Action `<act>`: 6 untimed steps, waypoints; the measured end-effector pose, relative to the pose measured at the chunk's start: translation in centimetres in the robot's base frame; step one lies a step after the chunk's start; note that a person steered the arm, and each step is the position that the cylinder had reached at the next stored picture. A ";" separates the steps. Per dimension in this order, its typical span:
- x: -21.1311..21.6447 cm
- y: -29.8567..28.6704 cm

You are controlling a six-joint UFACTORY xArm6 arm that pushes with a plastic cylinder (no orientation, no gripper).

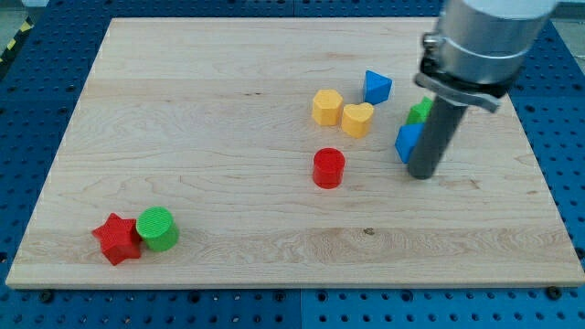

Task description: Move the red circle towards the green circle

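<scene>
The red circle (pixel 328 168) stands near the middle of the wooden board (pixel 210 119). The green circle (pixel 158 228) sits at the view's lower left, touching a red star (pixel 117 239) on its left. My tip (pixel 421 173) rests on the board to the right of the red circle, about a hundred pixels away at nearly the same height in the view. The rod stands in front of a blue block (pixel 408 142) and a green block (pixel 420 111), partly hiding both.
A yellow hexagon (pixel 326 106) and a yellow heart (pixel 357 119) touch each other above the red circle. A blue triangle (pixel 376 87) lies above them to the right. The board sits on a blue perforated table (pixel 558 119).
</scene>
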State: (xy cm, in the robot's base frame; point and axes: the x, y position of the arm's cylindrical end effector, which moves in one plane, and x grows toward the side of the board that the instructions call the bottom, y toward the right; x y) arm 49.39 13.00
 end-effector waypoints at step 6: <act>-1.5 -15.5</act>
